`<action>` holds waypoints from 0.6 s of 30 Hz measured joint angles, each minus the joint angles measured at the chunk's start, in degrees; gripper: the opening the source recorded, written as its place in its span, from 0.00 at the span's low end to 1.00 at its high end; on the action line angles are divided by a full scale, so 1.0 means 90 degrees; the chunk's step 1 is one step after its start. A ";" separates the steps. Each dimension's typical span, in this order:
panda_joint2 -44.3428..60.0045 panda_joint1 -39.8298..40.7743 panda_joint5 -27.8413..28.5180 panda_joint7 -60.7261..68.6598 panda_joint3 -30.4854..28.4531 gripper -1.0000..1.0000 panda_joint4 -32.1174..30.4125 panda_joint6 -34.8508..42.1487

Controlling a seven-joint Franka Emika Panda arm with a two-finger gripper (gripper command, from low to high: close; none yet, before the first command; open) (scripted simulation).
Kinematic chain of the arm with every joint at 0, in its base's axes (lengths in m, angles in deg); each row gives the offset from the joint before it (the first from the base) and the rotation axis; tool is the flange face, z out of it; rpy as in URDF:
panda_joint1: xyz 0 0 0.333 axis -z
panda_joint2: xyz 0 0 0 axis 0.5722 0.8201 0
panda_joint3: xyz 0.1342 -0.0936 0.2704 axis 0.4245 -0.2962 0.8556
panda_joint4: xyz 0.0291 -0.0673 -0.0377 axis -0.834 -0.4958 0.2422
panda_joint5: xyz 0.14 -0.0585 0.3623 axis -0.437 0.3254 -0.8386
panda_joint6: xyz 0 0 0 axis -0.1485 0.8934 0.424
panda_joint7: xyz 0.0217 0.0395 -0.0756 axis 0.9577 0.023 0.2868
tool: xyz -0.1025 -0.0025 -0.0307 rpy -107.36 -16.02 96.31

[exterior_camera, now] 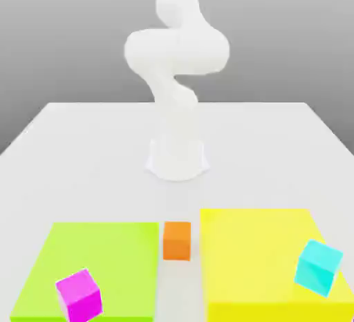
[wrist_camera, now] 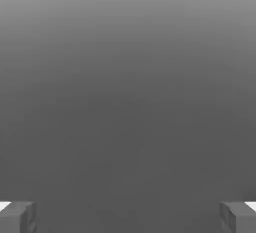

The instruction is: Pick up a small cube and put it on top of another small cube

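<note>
- Fingertips (wrist_camera: 17, 218) sit wide apart at the edges of the hand view, so the gripper (wrist_camera: 128, 217) is spread full and holds nothing.
- Arm (exterior_camera: 176, 72) stands coiled over its base at the far middle of the table (exterior_camera: 83, 141), well away from every cube.
- Orange cube (exterior_camera: 177, 240) waits on bare white tabletop, in the gap between the two mats, near the front.
- Pink cube (exterior_camera: 79, 295) rests on the green mat (exterior_camera: 104, 258), at its near corner on the exterior view's left, turned a little off square.
- Cyan cube (exterior_camera: 318, 267) sits tilted on the yellow mat (exterior_camera: 263, 258), over on the exterior view's right, and it is not part of this job.
- Nothing is picked yet; my read is the whole reach, grasp and stack lie ahead.
- Risk one: the orange cube lies close beside both mat edges, so a finger coming down off line could catch a mat or nudge the cube askew.
- Risk two: the pink cube is rotated, so an orange cube set down square to the table may overhang a corner and topple.
- Risk three: going for the cyan cube by mistake, since all three match in size.
- Surface is a plain white matte tabletop; behind it hangs a flat grey backdrop, no walls or clutter to see.
</note>
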 joint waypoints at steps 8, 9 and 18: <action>0.1153 -0.0775 0.0229 0.2323 -0.0863 0.50 -0.1050 -0.0920; 0.1295 -0.0867 0.0255 0.2608 -0.0964 0.50 -0.1179 -0.1033; 0.2582 -0.1590 0.0429 0.5219 -0.1739 0.50 -0.2338 -0.2049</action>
